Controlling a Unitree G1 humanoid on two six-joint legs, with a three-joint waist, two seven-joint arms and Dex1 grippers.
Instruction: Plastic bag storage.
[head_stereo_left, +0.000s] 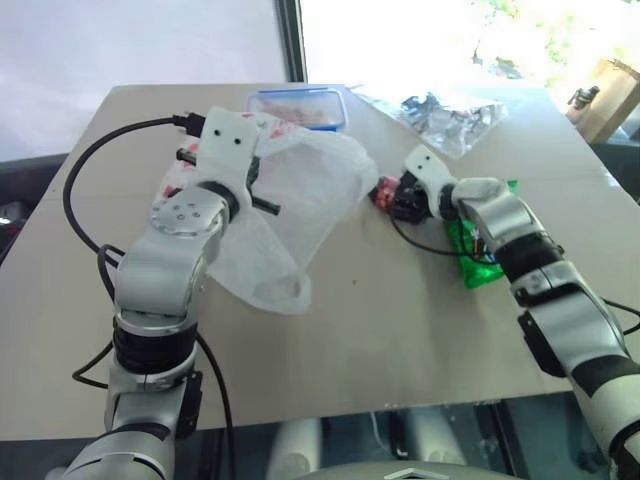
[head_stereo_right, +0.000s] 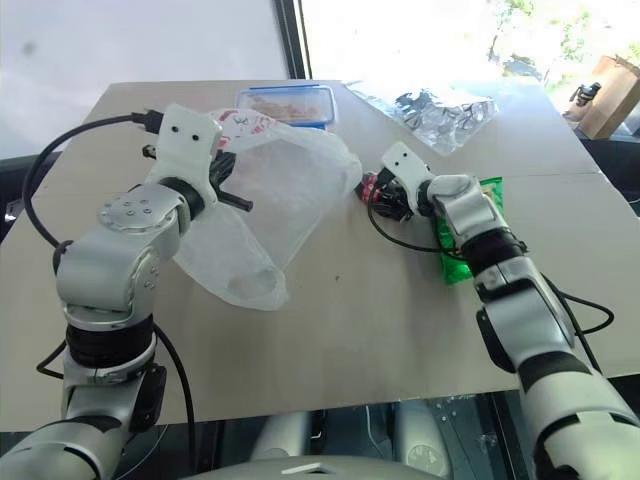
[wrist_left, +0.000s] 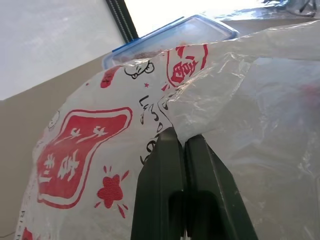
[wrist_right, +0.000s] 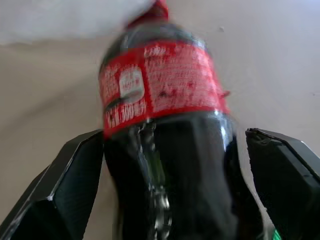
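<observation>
A: Where do we stand with the storing?

B: Early, by our reading. We have the bag (head_stereo_left: 290, 200) pinched at its edge in our left gripper (wrist_left: 184, 150), jaws closed tight on the thin film, and it hangs lifted off the table (head_stereo_left: 380, 340) with its lower end drooping down to the surface. Nothing looks to be inside it yet.

A: And the things to go in?

B: We judge the bottle (wrist_right: 165, 125) to be first. It lies on the table just beside the bag's right edge, red label toward us. Our right gripper (wrist_right: 175, 165) straddles it, fingers (wrist_right: 70, 180) spread wide on either side and not yet closed on it. We can't tell whether the pads touch the bottle.

A: What else is about?

B: A green packet (head_stereo_left: 478, 250) under our right forearm, a lidded box (head_stereo_left: 298, 106) behind the bag, and a crumpled wrapper (head_stereo_left: 455, 118) at the far edge. Whether any of those belong in the bag, we can't say.

A: How are the arms set?

B: The left forearm stands up with the gripper pointing away from us, roughly level, holding the bag high. The right arm reaches forward and inward, angled down at the bottle.

A: So what's left?

B: Closing on the bottle, finding the bag's mouth, and getting it inside.
</observation>
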